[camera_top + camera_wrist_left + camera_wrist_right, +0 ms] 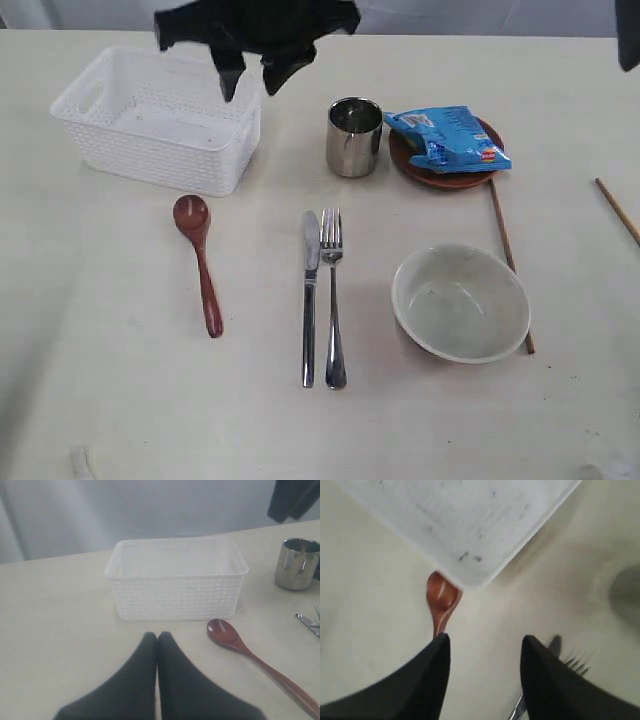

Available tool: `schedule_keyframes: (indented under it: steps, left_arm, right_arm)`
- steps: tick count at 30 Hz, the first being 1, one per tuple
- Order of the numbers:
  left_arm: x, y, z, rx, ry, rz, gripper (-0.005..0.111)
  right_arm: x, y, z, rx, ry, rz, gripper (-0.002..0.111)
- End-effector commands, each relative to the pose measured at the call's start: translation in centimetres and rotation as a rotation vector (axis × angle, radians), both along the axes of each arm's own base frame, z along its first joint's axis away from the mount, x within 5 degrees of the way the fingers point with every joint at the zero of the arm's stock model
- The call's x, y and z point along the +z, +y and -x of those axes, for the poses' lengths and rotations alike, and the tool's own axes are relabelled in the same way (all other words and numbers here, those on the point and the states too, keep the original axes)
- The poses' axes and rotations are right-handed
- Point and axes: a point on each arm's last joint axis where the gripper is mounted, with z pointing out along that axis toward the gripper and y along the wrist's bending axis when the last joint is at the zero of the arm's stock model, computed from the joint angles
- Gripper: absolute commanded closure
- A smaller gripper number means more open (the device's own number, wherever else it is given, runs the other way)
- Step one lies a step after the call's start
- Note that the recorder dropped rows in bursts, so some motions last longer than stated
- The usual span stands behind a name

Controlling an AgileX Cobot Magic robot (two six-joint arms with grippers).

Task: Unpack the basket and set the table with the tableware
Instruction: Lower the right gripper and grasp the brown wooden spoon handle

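Note:
The white basket (150, 160) stands at the back left of the table (120, 420) with nothing showing inside. In front of it lie the wooden spoon (200, 265), the knife (310, 300) and the fork (333, 300). The steel cup (354, 137), the brown plate (440, 180) and the bowl (460, 303) stand to the right, with one chopstick (508, 250) beside the bowl and another (618, 210) further right. My right gripper (255, 80) (485, 642) hangs open and empty over the basket's near right corner (470, 525). Before the basket (175, 592), my left gripper (158, 636) is shut on nothing.
A blue snack packet (450, 138) lies on the plate. The spoon (235, 640) lies just right of my left gripper's tips. A dark arm part (630, 35) shows at the top right corner.

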Motion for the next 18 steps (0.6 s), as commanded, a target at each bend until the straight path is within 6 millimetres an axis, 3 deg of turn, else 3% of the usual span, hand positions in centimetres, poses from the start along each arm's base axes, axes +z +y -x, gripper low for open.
schedule_keyframes:
  steps: [1,8,14,18]
  left_arm:
    - [0.0,0.0,0.0,-0.006,-0.001,0.0,0.107]
    - [0.0,0.0,0.0,-0.006,-0.001,0.0,0.107]
    - [0.0,0.0,0.0,-0.006,-0.001,0.0,0.107]
    - [0.0,0.0,0.0,-0.006,-0.001,0.0,0.107]
  right_arm:
    - [-1.6,2.5,4.4,0.114,0.067,0.055,0.066]
    - [-5.1,6.2,9.6,0.121,0.112,-0.003,0.066]
    - [-9.2,5.5,7.6,-0.006,0.148,0.068,0.066]
    - [-11.8,6.1,7.2,0.018,0.154,0.073,0.066]
